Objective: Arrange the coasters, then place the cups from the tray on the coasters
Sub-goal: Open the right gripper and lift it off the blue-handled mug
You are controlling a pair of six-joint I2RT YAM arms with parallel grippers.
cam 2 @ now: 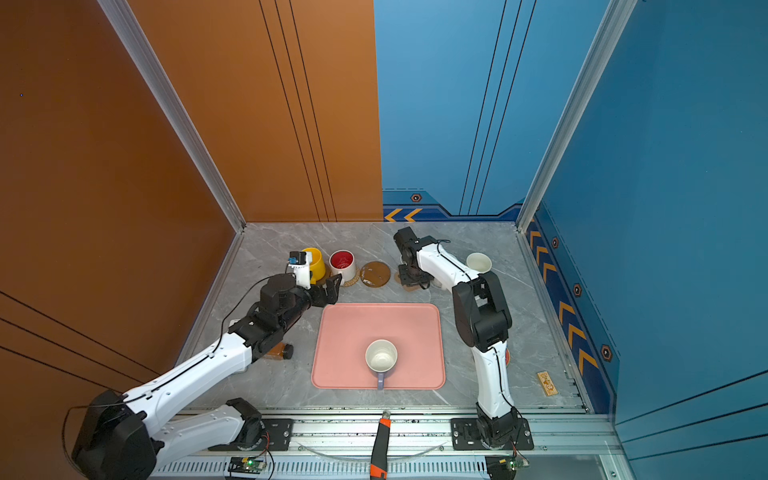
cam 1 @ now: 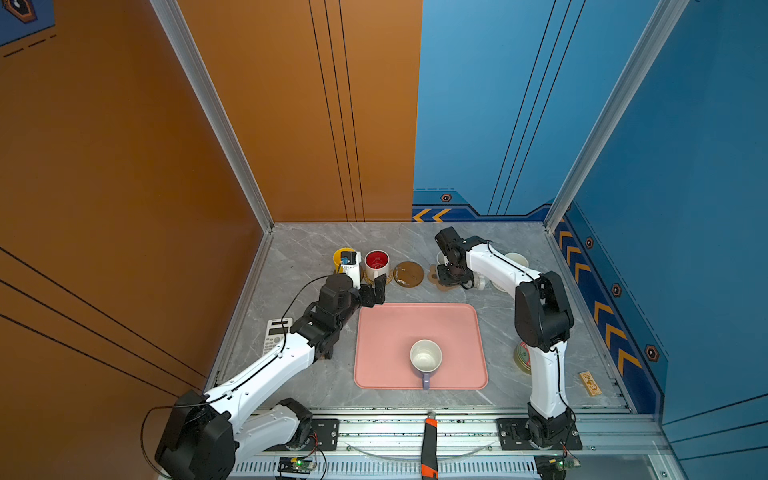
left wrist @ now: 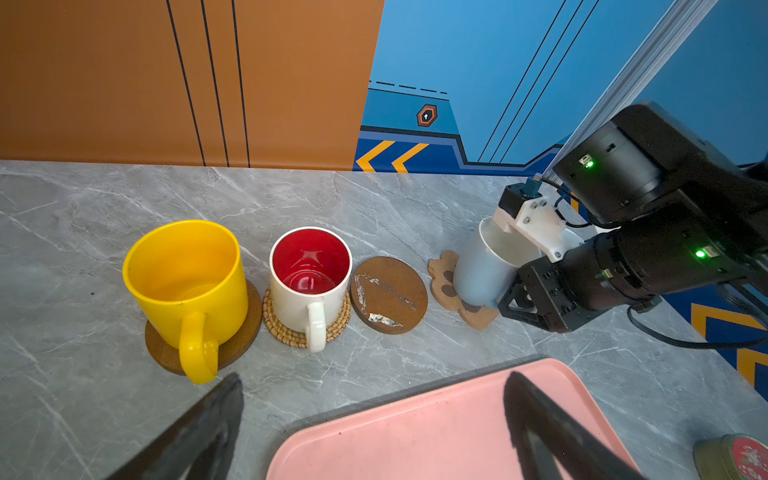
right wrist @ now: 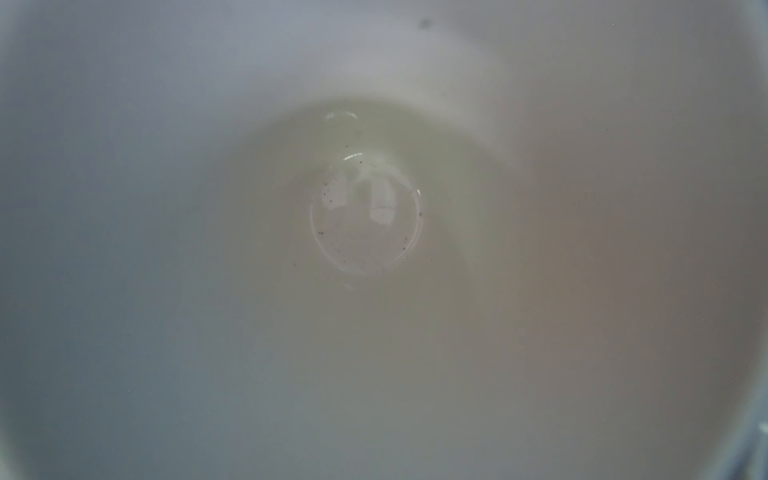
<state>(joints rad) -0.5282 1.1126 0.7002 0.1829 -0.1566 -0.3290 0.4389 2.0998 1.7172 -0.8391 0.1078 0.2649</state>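
At the back of the table, the yellow cup stands on a brown disc coaster. The white cup with red inside stands on the rattan coaster. A second brown disc coaster lies bare beside them. The light blue cup rests on the paw coaster with my right gripper against it. Its fingers are hidden, and the cup's pale inside fills the right wrist view. My left gripper hangs open over the pink tray's far left corner. The lilac cup stands on the tray.
A cream cup stands at the back right behind the right arm. A calculator lies left of the tray under the left arm. A red-and-gold tin and a small wooden block lie to the right. An orange-and-black tool lies on the front rail.
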